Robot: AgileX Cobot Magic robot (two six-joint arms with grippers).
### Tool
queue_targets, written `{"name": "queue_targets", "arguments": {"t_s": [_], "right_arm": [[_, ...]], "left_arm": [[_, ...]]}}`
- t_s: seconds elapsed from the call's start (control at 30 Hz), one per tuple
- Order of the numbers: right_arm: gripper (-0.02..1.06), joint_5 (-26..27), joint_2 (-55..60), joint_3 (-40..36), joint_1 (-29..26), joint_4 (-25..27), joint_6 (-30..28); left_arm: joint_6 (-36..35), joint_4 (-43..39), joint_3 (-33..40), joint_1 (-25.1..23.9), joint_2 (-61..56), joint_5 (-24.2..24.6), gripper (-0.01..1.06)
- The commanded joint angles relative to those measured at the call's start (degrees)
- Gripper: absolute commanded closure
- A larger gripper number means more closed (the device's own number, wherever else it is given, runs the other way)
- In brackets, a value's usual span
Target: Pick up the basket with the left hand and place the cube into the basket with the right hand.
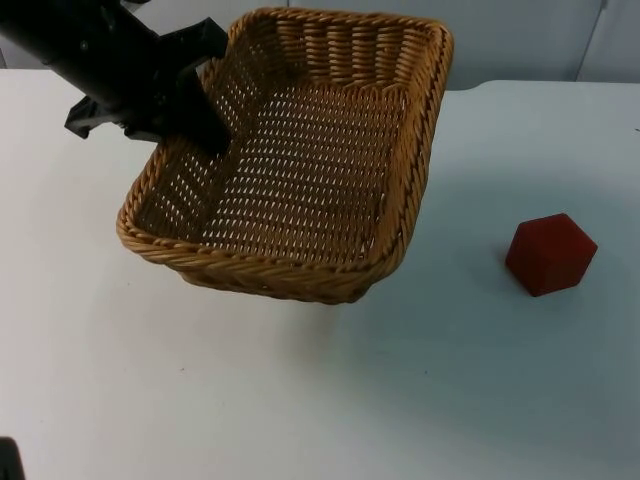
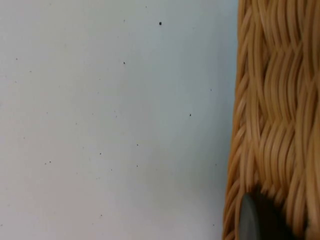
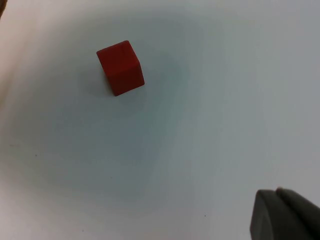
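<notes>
The left gripper [image 1: 205, 125] is clamped on the left wall of the wicker basket [image 1: 300, 160], one black finger reaching down inside the weave and the other outside the rim. The basket is rectangular, woven of tan cane, and nothing lies inside it. It sits tilted: its near long rim hangs low toward the tabletop [image 1: 320, 400] while its far end stands higher, up against the grey partition wall [image 1: 520, 40] at the far edge of the tabletop. A soft shadow lies on the white surface under its near corner. In the left wrist view the basket's woven outer wall [image 2: 275, 115] runs close along the camera, with a dark fingertip [image 2: 257, 220] pressed against it and bare tabletop [image 2: 110, 120] beside it.

The red cube [image 1: 550, 254] rests on the tabletop toward the right edge, well apart from the basket and to the right of its near corner. It touches nothing. In the right wrist view the cube [image 3: 120, 67] stands on one face on the white surface, with a fingertip of the right gripper [image 3: 280, 215] well apart from it; whether that gripper's fingers are spread or together cannot be told.
</notes>
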State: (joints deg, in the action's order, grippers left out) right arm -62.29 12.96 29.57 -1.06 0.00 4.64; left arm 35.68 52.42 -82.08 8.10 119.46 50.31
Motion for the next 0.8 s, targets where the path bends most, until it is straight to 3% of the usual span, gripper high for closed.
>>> {"name": "queue_targets", "arguments": {"t_s": [0.0,0.17,0.27,0.3,0.4,0.53,0.67,0.77], "right_arm": [[1.05,0.6,-0.2,-0.3,0.2,0.8,-0.3],[1.05,0.6,-0.1,-0.3,0.2,0.4,-0.6],[1.05,0.6,2.4,-0.3,0.2,-6.5,-0.6],[1.05,0.6,2.4,-0.3,0.2,-6.5,-0.6],[1.05,1.9,7.1,-0.3,0.2,-14.8,1.8],[1.05,1.8,13.1,-0.3,0.2,-15.9,3.0],[1.05,2.6,18.9,0.0,3.7,-17.2,3.8],[1.05,4.2,23.9,0.6,11.3,-21.8,10.6]], "left_arm": [[-0.2,1.7,-0.5,0.1,-0.7,1.0,1.05],[-0.2,1.6,-0.5,0.1,-0.7,0.7,1.05],[-0.2,1.6,-0.5,0.1,-0.7,0.2,1.05],[-0.2,1.6,-0.5,0.1,-0.7,0.2,1.05],[-0.2,1.6,-0.5,0.1,-0.7,-1.1,1.05],[-0.2,1.6,-0.5,0.1,-0.7,-2.6,1.05],[-0.2,1.6,-0.5,0.1,-0.7,-3.6,1.05],[-0.2,1.6,-0.5,0.1,-0.7,-3.6,1.05]]}}
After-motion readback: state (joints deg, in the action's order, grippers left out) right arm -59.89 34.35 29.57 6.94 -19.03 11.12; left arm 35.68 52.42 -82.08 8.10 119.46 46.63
